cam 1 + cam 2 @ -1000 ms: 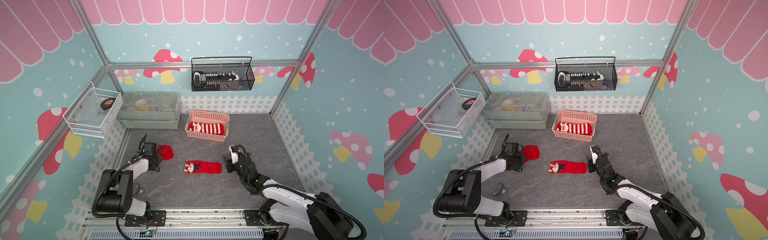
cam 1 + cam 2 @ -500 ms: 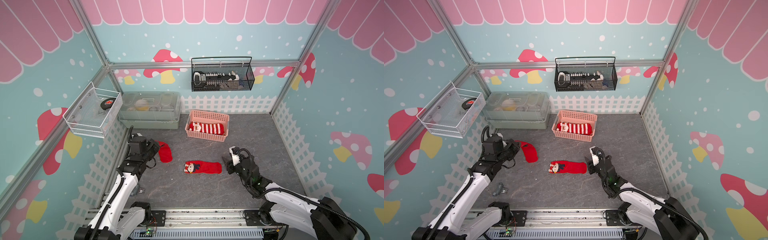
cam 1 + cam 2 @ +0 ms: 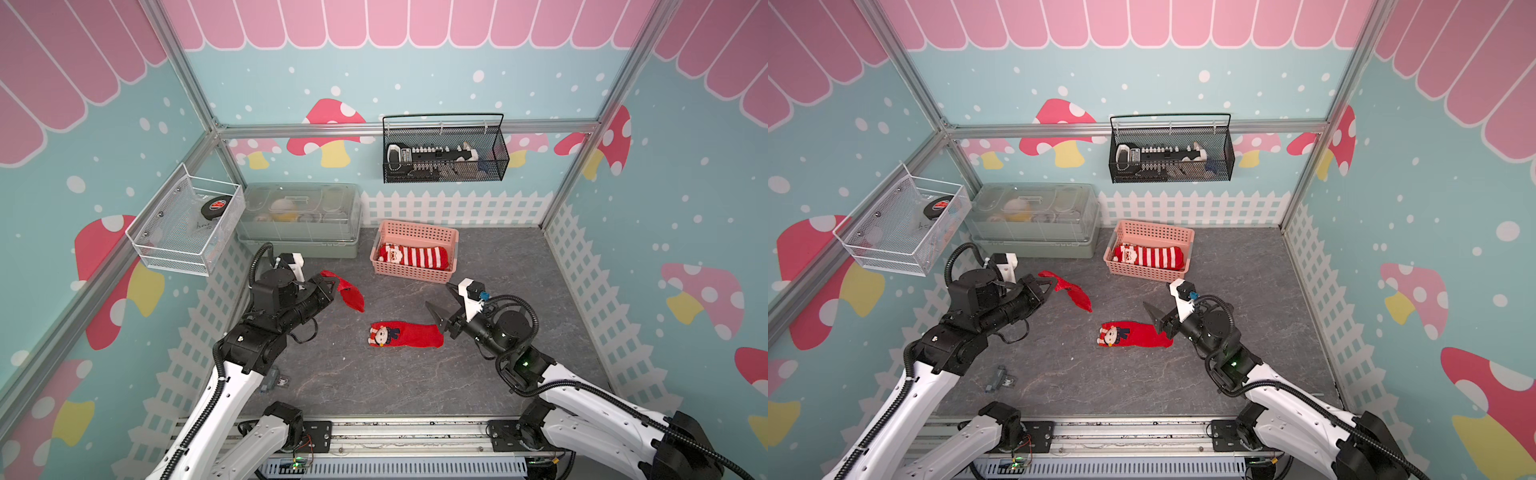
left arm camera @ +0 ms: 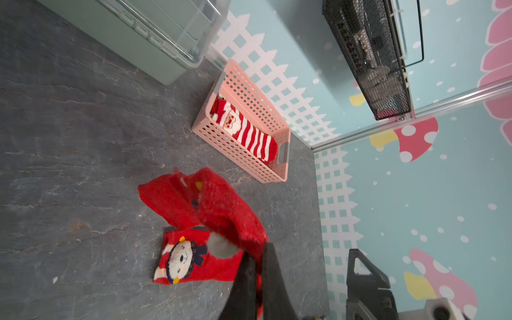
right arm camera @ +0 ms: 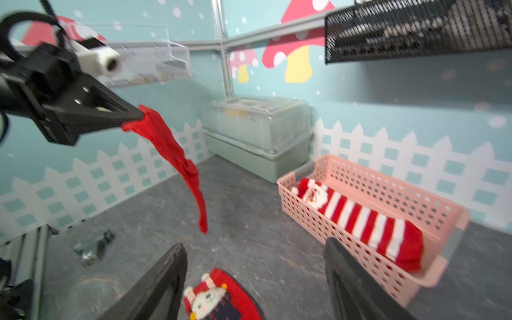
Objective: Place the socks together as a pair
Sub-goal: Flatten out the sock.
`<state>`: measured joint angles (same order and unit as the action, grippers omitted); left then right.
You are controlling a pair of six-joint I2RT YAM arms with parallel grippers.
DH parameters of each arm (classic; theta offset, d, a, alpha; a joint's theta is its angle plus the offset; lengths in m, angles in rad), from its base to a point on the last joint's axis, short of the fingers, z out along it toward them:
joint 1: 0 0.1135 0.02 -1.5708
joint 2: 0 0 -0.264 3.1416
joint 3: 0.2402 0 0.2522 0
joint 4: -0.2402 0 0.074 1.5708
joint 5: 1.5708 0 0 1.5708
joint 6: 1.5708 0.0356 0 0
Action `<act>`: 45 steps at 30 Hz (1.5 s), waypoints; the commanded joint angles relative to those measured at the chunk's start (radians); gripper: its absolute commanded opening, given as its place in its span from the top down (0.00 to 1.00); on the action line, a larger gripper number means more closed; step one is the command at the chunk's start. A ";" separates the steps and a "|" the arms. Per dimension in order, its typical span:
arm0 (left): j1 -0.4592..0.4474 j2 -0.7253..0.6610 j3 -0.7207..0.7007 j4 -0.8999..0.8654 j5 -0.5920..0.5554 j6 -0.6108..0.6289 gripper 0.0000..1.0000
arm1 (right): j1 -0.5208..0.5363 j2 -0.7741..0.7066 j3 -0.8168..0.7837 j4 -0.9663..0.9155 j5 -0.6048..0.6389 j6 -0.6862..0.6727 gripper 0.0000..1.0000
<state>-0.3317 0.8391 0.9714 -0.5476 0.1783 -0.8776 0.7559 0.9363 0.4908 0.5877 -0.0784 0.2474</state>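
Observation:
My left gripper (image 3: 330, 284) is shut on one end of a plain-looking red sock (image 3: 348, 294), which hangs in the air above the grey floor at the left. It also shows as the red sock (image 5: 177, 160) in the right wrist view, dangling from the left gripper (image 5: 138, 115). A second red sock (image 3: 405, 334) with a white face lies flat mid-floor. My right gripper (image 3: 437, 295) stands open just right of that sock's plain end, holding nothing. A red-and-white striped Santa sock (image 3: 413, 257) lies in the pink basket (image 3: 419, 227).
A green lidded box (image 3: 299, 220) stands at the back left. A white wire tray (image 3: 187, 224) hangs on the left wall and a black mesh basket (image 3: 444, 149) on the back wall. A small grey metal piece (image 3: 274, 380) lies front left.
My left arm has lifted the red sock off the floor and carried it up and rightward. My right gripper has opened wider beside the floor sock.

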 commanded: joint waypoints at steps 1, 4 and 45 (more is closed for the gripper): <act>-0.068 -0.011 0.043 -0.022 -0.016 -0.023 1.00 | 0.079 0.053 0.075 0.027 -0.002 -0.070 0.23; -0.136 -0.001 0.058 -0.016 -0.011 -0.023 1.00 | 0.138 0.139 0.141 0.057 0.012 -0.122 0.23; -0.439 -0.067 0.048 -0.065 -0.224 0.916 0.30 | 0.218 0.103 0.243 -0.461 0.167 0.029 1.00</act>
<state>-0.7502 0.7773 1.0504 -0.6235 -0.0765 -0.1879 0.9695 1.0664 0.7052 0.2592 0.0799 0.2424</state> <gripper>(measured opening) 0.704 0.053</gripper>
